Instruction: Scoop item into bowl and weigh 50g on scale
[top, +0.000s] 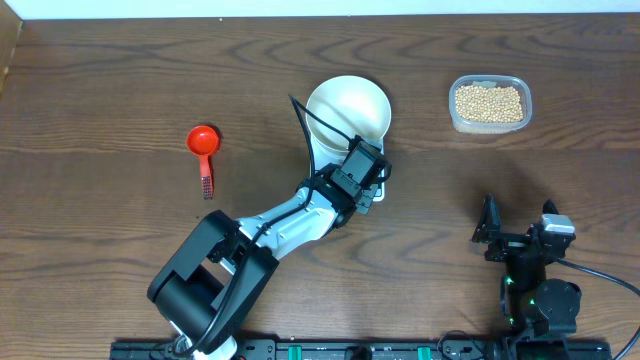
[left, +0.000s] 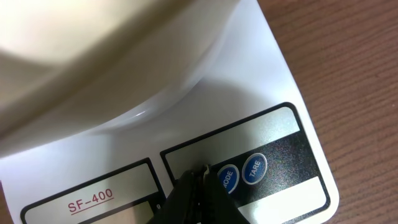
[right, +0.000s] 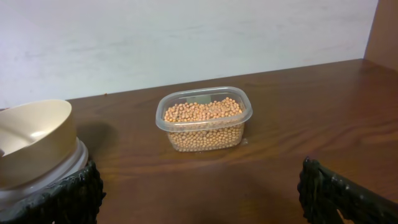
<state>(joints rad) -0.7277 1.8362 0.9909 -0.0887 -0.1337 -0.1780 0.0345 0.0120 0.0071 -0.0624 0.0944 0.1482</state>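
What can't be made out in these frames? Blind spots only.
- Left wrist: bowl blurred and cut by the top edge; its inside unseen.
- Left wrist: shut left gripper covers the scale panel beside the MODE button; contact unclear.
- Overhead: scale's front hidden under the left arm.

White bowl (top: 347, 110) sits on the white scale (left: 273, 81) — pale-tan beans (top: 489, 103) fill a clear tub (top: 490, 129) well apart.
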